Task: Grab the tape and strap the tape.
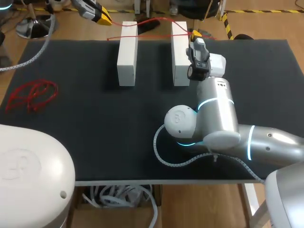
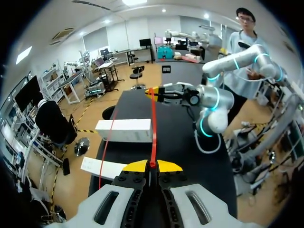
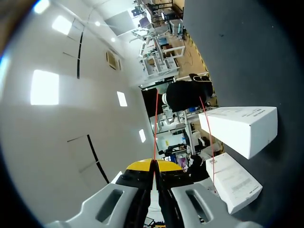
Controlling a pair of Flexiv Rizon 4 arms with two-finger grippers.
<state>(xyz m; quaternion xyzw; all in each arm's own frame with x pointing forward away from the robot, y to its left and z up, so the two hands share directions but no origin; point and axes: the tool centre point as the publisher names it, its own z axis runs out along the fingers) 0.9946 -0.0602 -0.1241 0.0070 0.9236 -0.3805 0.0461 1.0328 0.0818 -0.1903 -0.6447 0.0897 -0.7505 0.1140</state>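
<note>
Taut tape spans white boxes; red tangle well apart.

Tape spans L-R across far ends of 2 boxes, prob. touching them.

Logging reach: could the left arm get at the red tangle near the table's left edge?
Probably not yet: the left gripper is shut on the red tape strung to the right gripper. Otherwise nothing stands between it and the red tangle.
</note>
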